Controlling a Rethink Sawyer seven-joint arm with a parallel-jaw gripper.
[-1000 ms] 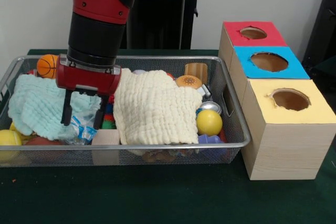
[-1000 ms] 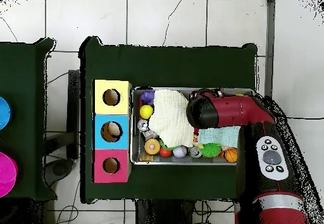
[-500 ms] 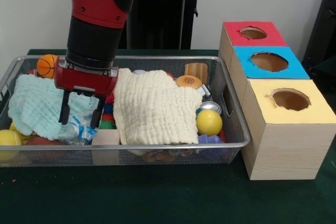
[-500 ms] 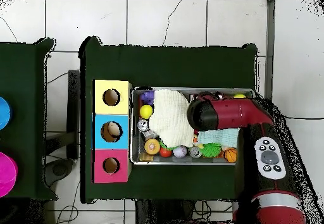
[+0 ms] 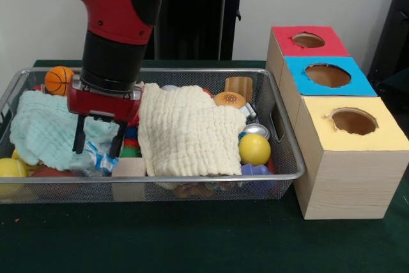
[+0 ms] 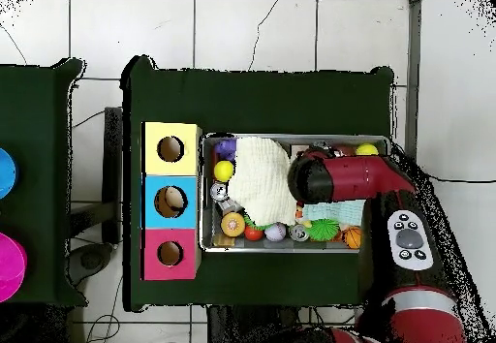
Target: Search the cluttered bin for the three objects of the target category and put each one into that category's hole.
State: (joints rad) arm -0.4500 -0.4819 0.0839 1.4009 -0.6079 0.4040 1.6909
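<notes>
The bin (image 5: 192,177) is a silver wire-mesh basket full of toys and two cloths; it also shows in the overhead view (image 6: 202,196). My gripper (image 5: 97,142) is open and empty. It hangs inside the bin's left part, over a light blue cloth (image 5: 39,129) and a crinkled clear wrapper (image 5: 96,158). A cream cloth (image 5: 188,129) lies just right of it. The blue-topped hole (image 5: 327,75) is in the middle box to the right of the bin, and in the overhead view (image 6: 170,202). In the overhead view the arm (image 6: 329,176) hides the gripper.
A red-topped hole (image 5: 308,40) and a yellow-topped hole (image 5: 353,121) flank the blue one. In the bin lie a basketball (image 5: 59,80), a yellow ball (image 5: 254,149), a burger toy (image 5: 229,99), a wooden block (image 5: 128,166) and a green spiky ball (image 6: 324,229).
My gripper has shifted slightly to the left in the front view and stays open over the blue cloth. The arm's upper links have swung a little in the overhead view.
</notes>
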